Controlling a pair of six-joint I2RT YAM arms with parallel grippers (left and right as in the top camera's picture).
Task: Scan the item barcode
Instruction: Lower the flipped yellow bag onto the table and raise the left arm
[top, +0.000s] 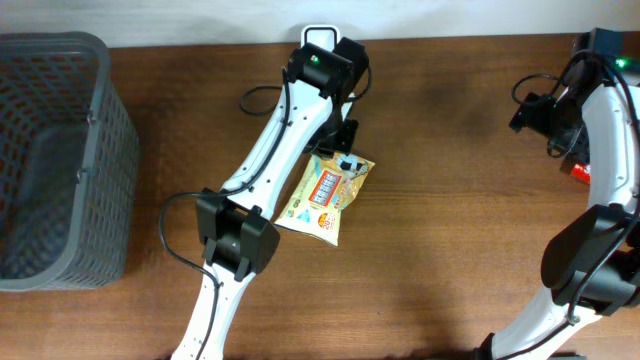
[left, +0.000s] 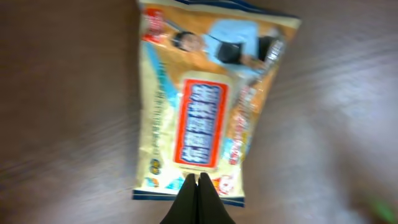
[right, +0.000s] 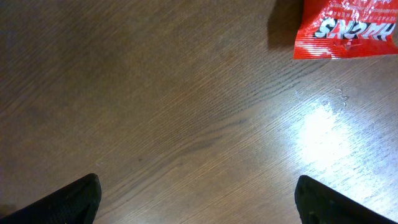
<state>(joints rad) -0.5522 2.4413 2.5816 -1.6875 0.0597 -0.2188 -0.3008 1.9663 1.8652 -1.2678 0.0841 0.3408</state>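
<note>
Two fingertips of the left gripper (left: 199, 186) are pressed shut above the near seam of the yellow snack packet (left: 208, 99), laid on the table (top: 450, 250); it is not pinched. Its long axis is run toward twelve o'clock from the pincer. The right gripper (right: 199, 199), spread wide and empty, is stationed well apart at three o'clock.

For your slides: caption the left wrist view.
Shut left gripper above the edge of a yellow snack packet, wooden table beneath.
</note>
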